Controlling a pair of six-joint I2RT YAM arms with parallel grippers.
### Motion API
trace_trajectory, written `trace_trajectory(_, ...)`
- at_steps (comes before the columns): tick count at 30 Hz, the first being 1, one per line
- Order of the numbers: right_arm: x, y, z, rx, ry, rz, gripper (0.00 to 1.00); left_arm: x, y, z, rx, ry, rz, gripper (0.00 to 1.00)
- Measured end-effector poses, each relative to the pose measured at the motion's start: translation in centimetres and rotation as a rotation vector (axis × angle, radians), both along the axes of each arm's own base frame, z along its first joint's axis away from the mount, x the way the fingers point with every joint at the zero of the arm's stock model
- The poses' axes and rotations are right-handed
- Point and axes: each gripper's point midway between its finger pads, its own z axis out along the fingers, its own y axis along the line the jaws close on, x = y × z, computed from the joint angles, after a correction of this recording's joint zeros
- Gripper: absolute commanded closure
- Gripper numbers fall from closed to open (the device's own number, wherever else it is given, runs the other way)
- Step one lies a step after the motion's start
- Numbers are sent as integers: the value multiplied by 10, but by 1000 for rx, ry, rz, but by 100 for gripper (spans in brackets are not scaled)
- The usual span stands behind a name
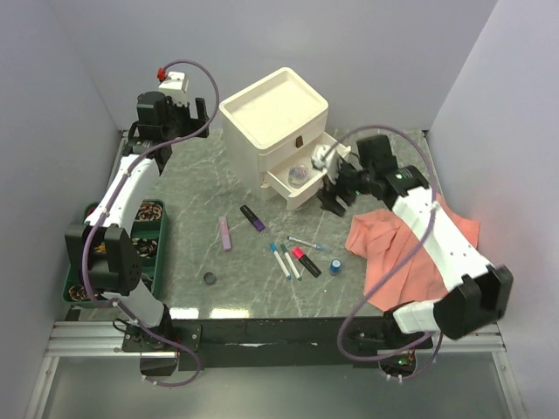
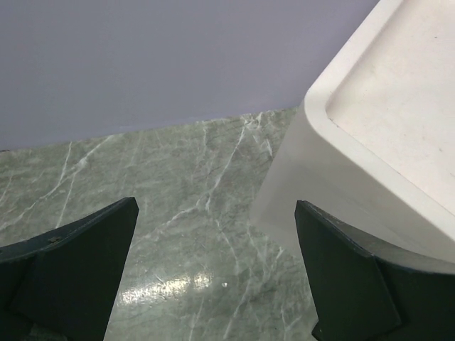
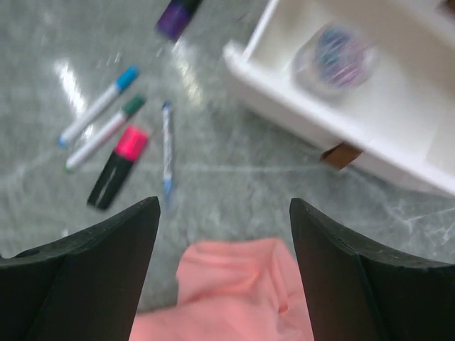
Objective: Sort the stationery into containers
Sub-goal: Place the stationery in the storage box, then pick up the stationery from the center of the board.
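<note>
So, tape roll (image 3: 334, 57) sits in the open drawer (image 3: 284, 106) at upper right, right claw (image 3: 224, 204) open and empty beside it, left claw (image 2: 215, 204) open too; next, probably grab the pens (image 3: 97, 106) at left.

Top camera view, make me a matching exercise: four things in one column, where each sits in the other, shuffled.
1 clear tape roll
2 small dark disc
3 salmon-pink cloth
4 blue-capped vial

A under the right arm
B inside the pulled-out cream-white plastic drawer
C just left of the cloth
D alone on the marble table, left of the white pens

Pairs: 1-B, 2-D, 3-A, 4-C
</note>
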Motion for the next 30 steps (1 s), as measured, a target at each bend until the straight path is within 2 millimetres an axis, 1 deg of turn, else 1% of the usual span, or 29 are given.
trace_trajectory(1,-10,-7,-6,-25,4,27,20,-2,0,1,-4,-2,-1,1)
trace_trajectory(3,-33,-21,-28,-97,26,105,21,-6,-1,1,-16,-4,-3,1)
trace_trajectory(7,-78,-44,-97,-239,167,272,22,-13,-2,-7,-24,16,-9,1)
trace_trajectory(9,-94,-51,-119,-278,207,334,23,-15,-2,-13,-25,29,-9,0)
trace_trajectory(11,-104,-55,-134,-313,208,400,24,-17,-2,-19,-23,42,-9,1)
trace_trajectory(16,-110,-52,-147,-356,150,525,25,-25,-1,-30,-20,66,-7,1)
trace_trajectory(21,-118,-46,-153,-377,112,613,27,-30,0,-28,-19,59,-5,1)
trace_trajectory(24,-122,-43,-155,-378,111,635,31,-33,2,-24,-14,50,2,1)
trace_trajectory(27,-123,-41,-156,-380,114,650,39,-34,3,-21,-11,42,6,0)
trace_trajectory(30,-126,-40,-160,-385,133,664,41,-33,4,-21,-10,42,9,1)
